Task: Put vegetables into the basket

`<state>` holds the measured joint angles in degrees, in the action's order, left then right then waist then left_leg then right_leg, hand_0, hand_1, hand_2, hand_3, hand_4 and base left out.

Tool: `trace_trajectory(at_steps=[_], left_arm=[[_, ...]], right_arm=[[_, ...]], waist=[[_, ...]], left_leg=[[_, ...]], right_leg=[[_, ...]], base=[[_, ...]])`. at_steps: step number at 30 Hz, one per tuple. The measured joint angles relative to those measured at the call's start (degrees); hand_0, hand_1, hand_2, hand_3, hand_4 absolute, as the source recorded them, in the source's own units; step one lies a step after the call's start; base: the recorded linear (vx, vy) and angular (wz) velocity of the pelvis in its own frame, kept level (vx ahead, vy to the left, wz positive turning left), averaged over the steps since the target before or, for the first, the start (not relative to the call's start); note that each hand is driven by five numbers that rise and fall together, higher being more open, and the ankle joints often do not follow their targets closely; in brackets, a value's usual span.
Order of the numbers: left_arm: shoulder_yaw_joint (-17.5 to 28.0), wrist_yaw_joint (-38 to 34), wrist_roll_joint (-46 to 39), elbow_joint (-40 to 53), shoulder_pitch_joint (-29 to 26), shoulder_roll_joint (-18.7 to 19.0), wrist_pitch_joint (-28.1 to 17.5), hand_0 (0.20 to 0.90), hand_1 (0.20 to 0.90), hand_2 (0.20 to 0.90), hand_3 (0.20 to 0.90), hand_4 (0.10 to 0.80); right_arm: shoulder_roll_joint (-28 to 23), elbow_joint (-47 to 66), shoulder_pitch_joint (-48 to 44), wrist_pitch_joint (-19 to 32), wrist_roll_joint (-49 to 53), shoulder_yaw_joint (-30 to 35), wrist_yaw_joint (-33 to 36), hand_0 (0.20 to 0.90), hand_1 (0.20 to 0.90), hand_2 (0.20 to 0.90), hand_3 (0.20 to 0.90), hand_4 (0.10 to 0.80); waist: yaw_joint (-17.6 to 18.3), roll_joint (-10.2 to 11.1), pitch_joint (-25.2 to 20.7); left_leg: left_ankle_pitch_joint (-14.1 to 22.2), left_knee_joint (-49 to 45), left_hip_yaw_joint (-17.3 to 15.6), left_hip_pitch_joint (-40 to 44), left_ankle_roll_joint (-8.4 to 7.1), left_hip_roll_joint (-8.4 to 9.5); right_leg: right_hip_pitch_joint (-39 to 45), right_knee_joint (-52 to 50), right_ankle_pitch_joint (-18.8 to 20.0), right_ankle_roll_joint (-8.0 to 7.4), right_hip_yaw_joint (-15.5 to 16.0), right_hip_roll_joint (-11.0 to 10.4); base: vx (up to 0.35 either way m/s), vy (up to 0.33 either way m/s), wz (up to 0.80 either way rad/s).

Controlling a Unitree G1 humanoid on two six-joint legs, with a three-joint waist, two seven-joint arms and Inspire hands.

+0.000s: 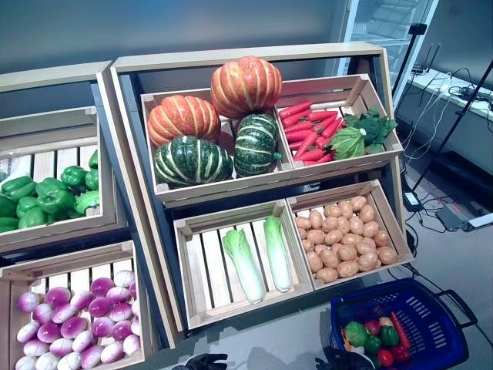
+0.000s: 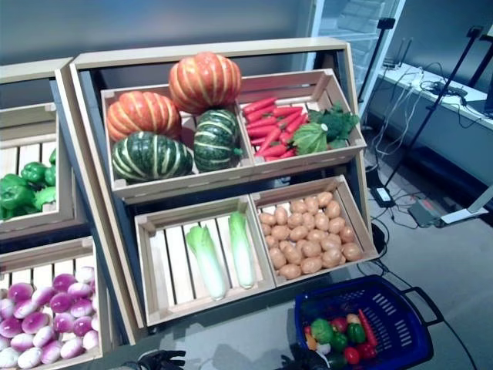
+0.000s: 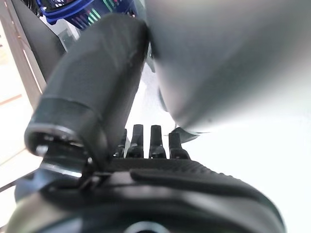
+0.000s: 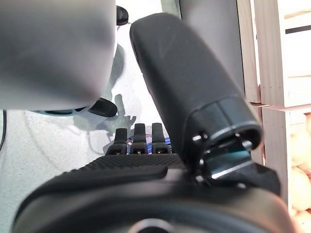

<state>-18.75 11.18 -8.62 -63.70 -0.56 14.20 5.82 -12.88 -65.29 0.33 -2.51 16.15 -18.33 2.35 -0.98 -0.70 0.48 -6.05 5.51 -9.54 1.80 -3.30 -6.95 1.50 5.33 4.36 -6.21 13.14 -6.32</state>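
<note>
Wooden crates [image 1: 231, 301] displaying vegetables; blue basket [image 1: 431, 324] sitting on floor, partly filled. Left hand [image 3: 155, 145] and right hand [image 4: 136, 138] hanging low, fingers straight, holding nothing.

Pale wooden crates [image 1: 231, 304], blue plastic basket [image 1: 431, 324].

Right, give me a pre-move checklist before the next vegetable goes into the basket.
1. Left hand free: ok, its fingers are straight and hold nothing.
2. Right hand free: ok, fingers straight, nothing held.
3. Basket within view and open at the top: ok, it stands on the floor at lower right.
4. Room left in the basket: ok, vegetables lie only at its near end.
5. Stock to pick from: ok, two cabbages lie in the lower crate, potatoes in the crate beside it.
6. Hands close to a crate: not ok, both show only at the bottom edge of the head views.
</note>
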Motion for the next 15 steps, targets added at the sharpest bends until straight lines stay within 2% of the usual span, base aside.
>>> trace_trajectory(at_steps=[15], left_arm=[[-0.67,-0.03,0.15,0.06,-0.23,0.06,0.15,0.900,0.900,0.900,0.900,0.800]], right_arm=[[-0.02,-0.19,-0.07,-0.11,0.00,0.01,-0.07,0.900,0.900,0.900,0.900,0.800]], waist=[[0.00,-0.04,0.01]], left_leg=[[0.01,0.00,-0.04,-0.08,0.00,0.00]], right_leg=[[-0.11,0.00,0.00,0.00,-0.04,0.00]], base=[[0.000,0.000,0.00]])
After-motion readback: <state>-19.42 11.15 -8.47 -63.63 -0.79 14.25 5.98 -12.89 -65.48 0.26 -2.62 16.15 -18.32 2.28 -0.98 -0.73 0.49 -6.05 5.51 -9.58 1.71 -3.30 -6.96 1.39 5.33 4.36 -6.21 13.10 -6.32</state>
